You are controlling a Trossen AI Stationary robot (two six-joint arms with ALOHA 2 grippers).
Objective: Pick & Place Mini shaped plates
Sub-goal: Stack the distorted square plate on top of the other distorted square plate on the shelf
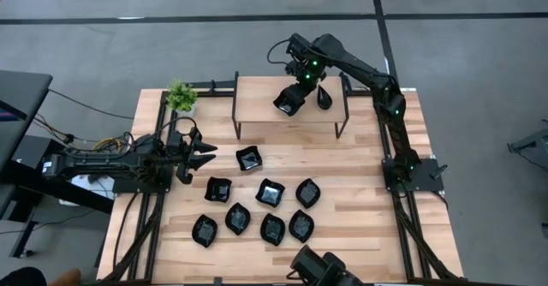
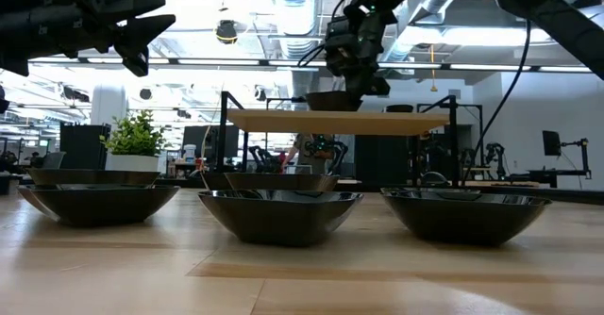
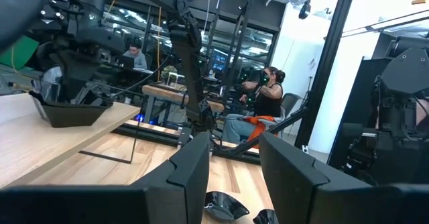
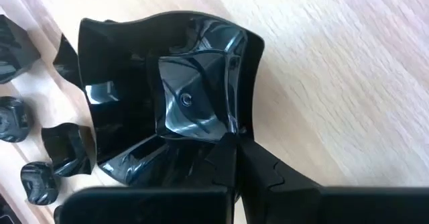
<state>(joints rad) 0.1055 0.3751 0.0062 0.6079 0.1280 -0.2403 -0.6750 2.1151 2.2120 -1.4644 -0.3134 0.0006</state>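
Note:
A wooden shelf (image 1: 257, 93) stands on black legs at the table's far middle. Over its right part my right gripper (image 1: 300, 79) is shut on a glossy black wavy-edged square plate (image 1: 288, 100), which also shows in the low view (image 2: 335, 100). A leaf-shaped plate (image 1: 324, 98) lies on the shelf just right of it. Several more mini shaped plates (image 1: 271, 192) rest on their bases on the table in front of the shelf. My left gripper (image 1: 208, 153) waits open at the table's left, above the tabletop and holding nothing. My right gripper pinches the square plate's rim (image 4: 224, 138) at one side, one finger inside the dish and one outside. The fingers (image 4: 268, 174) come from above, slanting steeply down. The plate sits low over the shelf top (image 2: 283, 120); I cannot tell whether its underside touches it.
A small green plant (image 1: 181, 95) stands at the far left corner. The shelf's black legs (image 1: 235, 115) and rails frame the table's far part. A black camera mount (image 1: 321, 269) sits at the near edge. A seated person (image 3: 265, 100) shows beyond the table.

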